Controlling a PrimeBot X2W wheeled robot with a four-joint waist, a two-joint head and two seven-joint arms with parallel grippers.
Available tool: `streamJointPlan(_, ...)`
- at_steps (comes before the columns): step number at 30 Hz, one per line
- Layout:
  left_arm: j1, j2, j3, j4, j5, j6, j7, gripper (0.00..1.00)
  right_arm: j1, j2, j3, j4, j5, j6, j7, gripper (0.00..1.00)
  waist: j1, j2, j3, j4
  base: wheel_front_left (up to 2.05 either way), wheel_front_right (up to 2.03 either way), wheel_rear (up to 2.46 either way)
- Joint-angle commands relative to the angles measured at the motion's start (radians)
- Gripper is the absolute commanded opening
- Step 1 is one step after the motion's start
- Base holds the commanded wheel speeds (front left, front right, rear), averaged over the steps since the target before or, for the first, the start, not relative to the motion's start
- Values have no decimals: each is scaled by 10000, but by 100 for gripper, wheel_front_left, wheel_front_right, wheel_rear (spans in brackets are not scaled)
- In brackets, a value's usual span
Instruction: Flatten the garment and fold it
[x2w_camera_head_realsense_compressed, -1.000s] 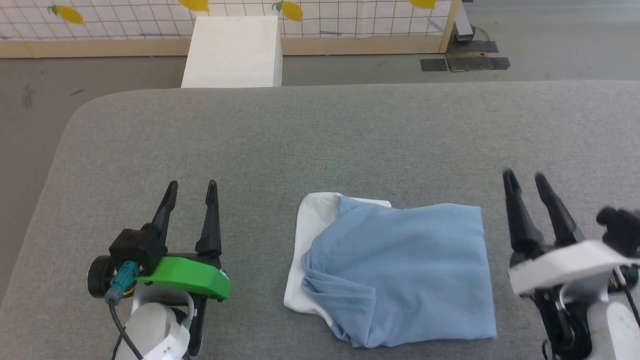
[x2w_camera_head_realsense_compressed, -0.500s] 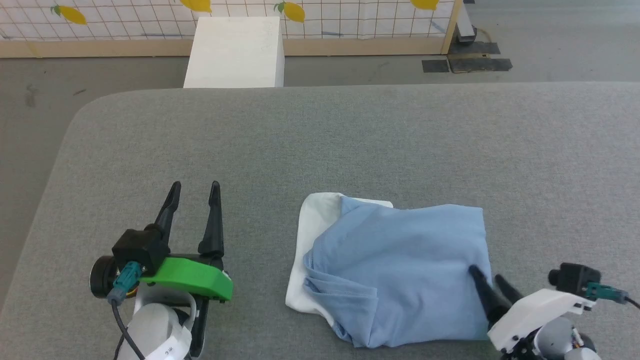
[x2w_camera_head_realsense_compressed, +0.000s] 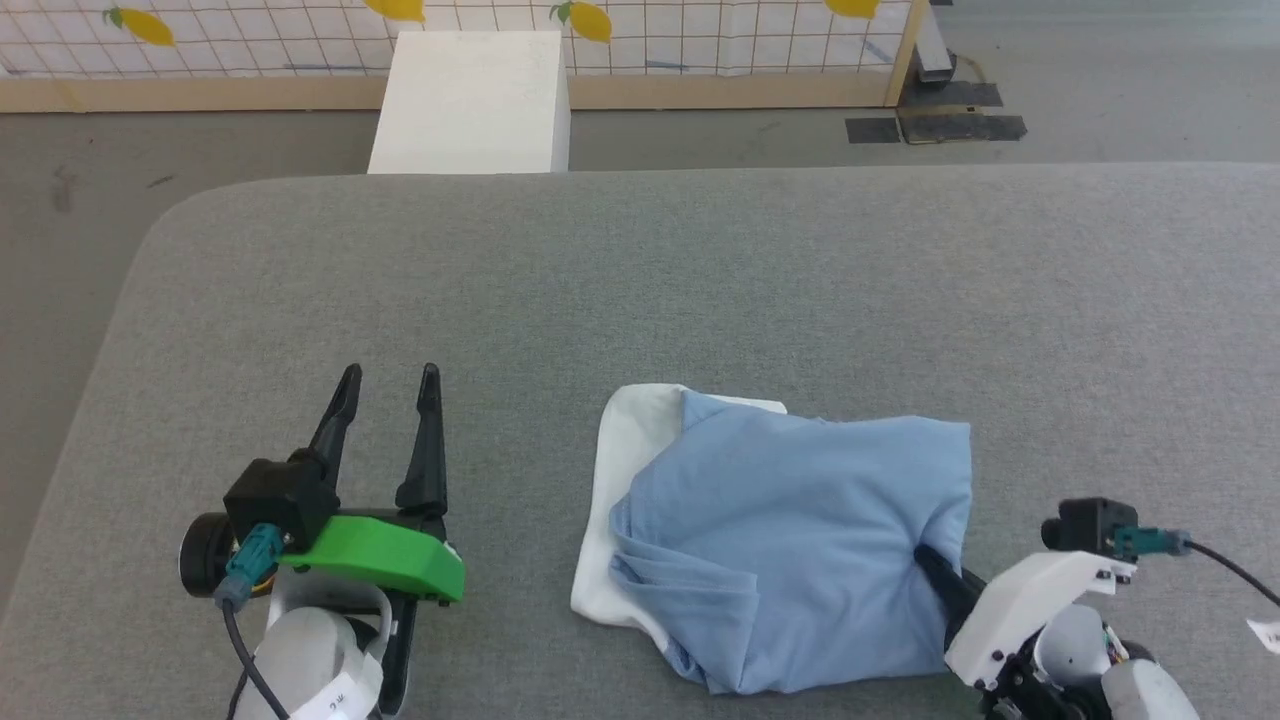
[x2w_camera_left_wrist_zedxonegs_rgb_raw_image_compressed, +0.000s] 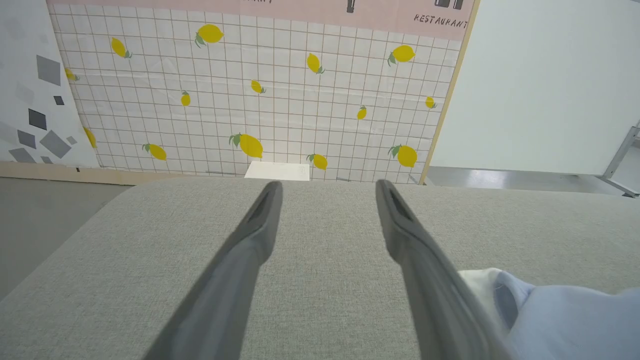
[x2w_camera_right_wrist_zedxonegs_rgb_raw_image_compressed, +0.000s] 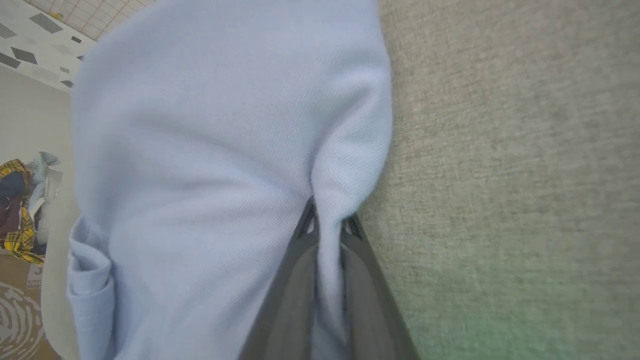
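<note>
Two fingers (x2w_camera_right_wrist_zedxonegs_rgb_raw_image_compressed: 292, 285) of the right gripper (x2w_camera_right_wrist_zedxonegs_rgb_raw_image_compressed: 327, 225) are pinched tight on a raised fold of the shirt (x2w_camera_right_wrist_zedxonegs_rgb_raw_image_compressed: 200, 150), with pale blue cloth running down between them. In the head view that gripper (x2w_camera_head_realsense_compressed: 938, 568) sits at the near right edge of the shirt (x2w_camera_head_realsense_compressed: 790, 540), one tip on top of the puckered cloth and the other hidden under its edge. The shirt lies on the grey table (x2w_camera_head_realsense_compressed: 640, 280), near the front edge and right of the middle, bunched into a rough rectangle. A white part (x2w_camera_head_realsense_compressed: 625, 470) sticks out along its left side, and loose folds lie at its near left corner. The left gripper (x2w_camera_head_realsense_compressed: 389, 378) is well apart to the left, over the table, with its fingers spread and holding nothing. Its wrist view shows that gripper (x2w_camera_left_wrist_zedxonegs_rgb_raw_image_compressed: 328, 187) with bare table between the fingers and the shirt (x2w_camera_left_wrist_zedxonegs_rgb_raw_image_compressed: 565, 315) at the lower right. Beyond the table's far edge stands a white box (x2w_camera_head_realsense_compressed: 468, 100) before a lemon-print wall (x2w_camera_left_wrist_zedxonegs_rgb_raw_image_compressed: 280, 100).
</note>
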Motion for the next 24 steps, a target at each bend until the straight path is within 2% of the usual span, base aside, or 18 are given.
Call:
streamJointPlan(1,98,-28,50,-32,3,6,-47,100,-207,20,72,-102,-225,-13,85,0,0,0,36,-86,0,0,0)
streamJointPlan(5,123,-28,153,-226,14,51,-47,100,-686,12,684,-915,-1963,-13,426,0,0,0,208,-503,0,0,0)
streamJointPlan(8,140,-22,320,-397,53,67,-47,100,-1236,-322,1568,-1436,-3362,-13,789,0,0,0,382,-996,0,0,0)
streamJointPlan(11,101,-9,453,-558,139,57,-47,100,-1984,-968,2582,-1702,-4154,-13,1067,0,0,0,599,-1605,0,0,0)
streamJointPlan(15,-110,-6,469,-878,254,38,-47,100,-3038,-1961,3342,-1621,-4522,-13,928,0,0,0,1002,-2317,0,0,0)
streamJointPlan(18,-337,74,464,-1098,337,18,-47,100,-3772,-2557,3462,-1347,-4666,-13,598,0,0,0,1420,-2858,0,0,0)
streamJointPlan(24,-802,464,352,-1426,514,-24,-47,100,-4916,-3318,2658,-210,-5036,-13,-204,0,0,0,2346,-3820,0,0,0)
